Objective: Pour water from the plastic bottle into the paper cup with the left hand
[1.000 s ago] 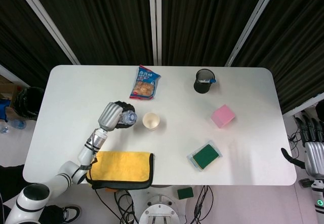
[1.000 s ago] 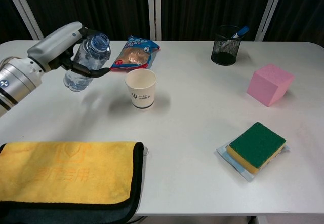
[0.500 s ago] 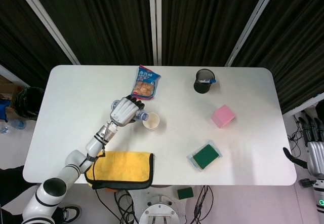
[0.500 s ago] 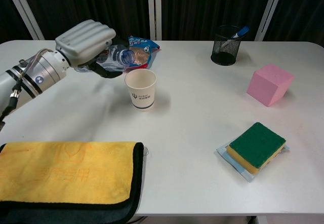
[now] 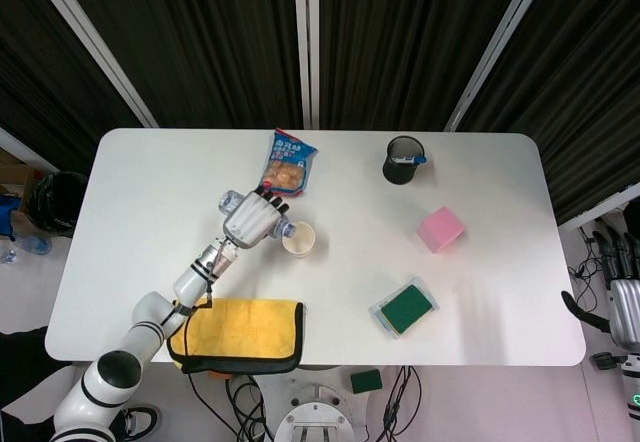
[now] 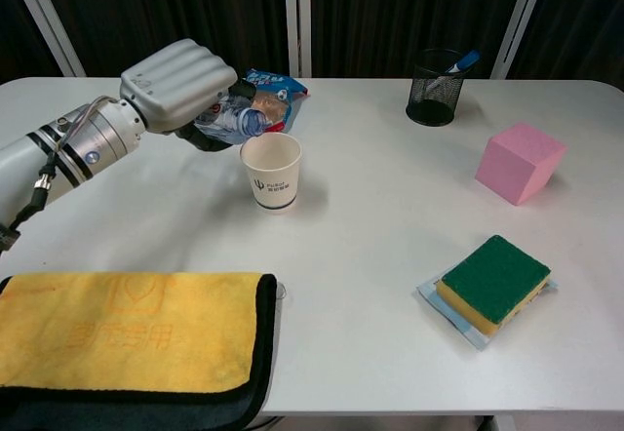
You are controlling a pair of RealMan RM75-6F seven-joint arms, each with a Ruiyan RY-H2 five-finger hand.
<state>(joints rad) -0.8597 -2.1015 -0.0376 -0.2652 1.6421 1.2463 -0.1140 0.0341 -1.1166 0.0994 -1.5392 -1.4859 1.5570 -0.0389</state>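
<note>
While gripping the plastic bottle (image 6: 232, 119), tipped nearly level, left robot hand (image 6: 177, 85) hovers left of paper cup (image 6: 271, 170); mouth apparently just over near-left rim.

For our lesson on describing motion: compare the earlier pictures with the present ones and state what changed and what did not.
The left hand, gripping the plastic bottle throughout, carried it toward the paper cup and tipped it from nearly upright to nearly level, its mouth now over the cup's rim. Nothing was let go. The cup, snack bag, yellow towel, sponge, pink cube and pen holder stayed put; the right hand hardly moved.
</note>
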